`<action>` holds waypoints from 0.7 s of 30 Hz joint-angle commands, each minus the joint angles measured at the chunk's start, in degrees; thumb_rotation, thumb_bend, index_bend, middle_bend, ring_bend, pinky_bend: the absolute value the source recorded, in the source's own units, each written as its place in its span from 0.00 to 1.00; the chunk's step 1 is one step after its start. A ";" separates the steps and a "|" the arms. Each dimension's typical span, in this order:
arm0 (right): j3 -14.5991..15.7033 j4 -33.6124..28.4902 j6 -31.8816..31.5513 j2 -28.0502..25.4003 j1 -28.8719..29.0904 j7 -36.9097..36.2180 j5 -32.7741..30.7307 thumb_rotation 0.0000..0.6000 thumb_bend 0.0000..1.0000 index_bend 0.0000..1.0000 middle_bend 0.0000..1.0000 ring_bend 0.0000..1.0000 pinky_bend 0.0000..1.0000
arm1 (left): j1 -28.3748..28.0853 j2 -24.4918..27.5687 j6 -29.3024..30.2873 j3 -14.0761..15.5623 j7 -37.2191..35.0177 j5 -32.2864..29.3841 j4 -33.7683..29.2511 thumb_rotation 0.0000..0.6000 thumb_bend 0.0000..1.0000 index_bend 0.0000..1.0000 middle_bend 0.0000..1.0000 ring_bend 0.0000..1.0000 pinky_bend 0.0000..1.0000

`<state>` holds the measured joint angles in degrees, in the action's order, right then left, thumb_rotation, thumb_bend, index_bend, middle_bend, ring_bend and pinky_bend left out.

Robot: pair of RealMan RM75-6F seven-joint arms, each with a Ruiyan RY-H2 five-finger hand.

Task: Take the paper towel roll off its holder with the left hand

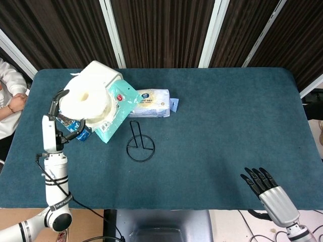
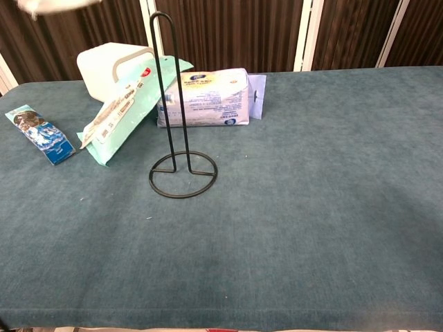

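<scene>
My left hand grips the white paper towel roll and holds it up in the air, well to the left of the holder. Only the roll's bottom edge shows at the top left of the chest view. The black wire holder stands bare and upright on the blue table, its loop base and tall hoop plain in the chest view. My right hand hovers open at the table's near right edge, fingers spread, holding nothing.
Behind the holder lie a white tissue pack, a green wipes pack and a white box. A blue cookie packet lies at the far left. A person's arm shows beyond the table's left edge.
</scene>
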<state>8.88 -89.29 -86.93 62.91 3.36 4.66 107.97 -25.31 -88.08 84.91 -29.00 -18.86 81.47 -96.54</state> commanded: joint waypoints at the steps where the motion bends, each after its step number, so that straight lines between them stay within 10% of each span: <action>1: 0.11 -0.06 0.48 0.11 0.18 -0.03 0.02 1.00 0.00 0.00 0.00 0.00 0.00 | 4.36 0.56 2.89 7.48 -8.13 4.24 8.83 1.00 0.84 0.74 0.73 0.79 0.89; 10: 0.32 -0.50 1.82 0.30 0.64 0.64 -0.11 1.00 0.00 0.00 0.00 0.00 0.00 | 6.18 -7.79 2.39 16.81 -16.20 5.86 28.61 1.00 0.84 0.74 0.73 0.78 0.86; 21: 0.04 -0.29 1.84 0.02 0.77 0.00 -0.92 1.00 0.00 0.00 0.00 0.00 0.00 | 5.62 -15.97 -1.21 21.20 -25.58 5.95 45.55 1.00 0.75 0.72 0.68 0.58 0.49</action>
<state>8.92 -89.58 -85.10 62.94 4.14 4.67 107.06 -19.10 -102.36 85.08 -8.39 -42.74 87.37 -53.12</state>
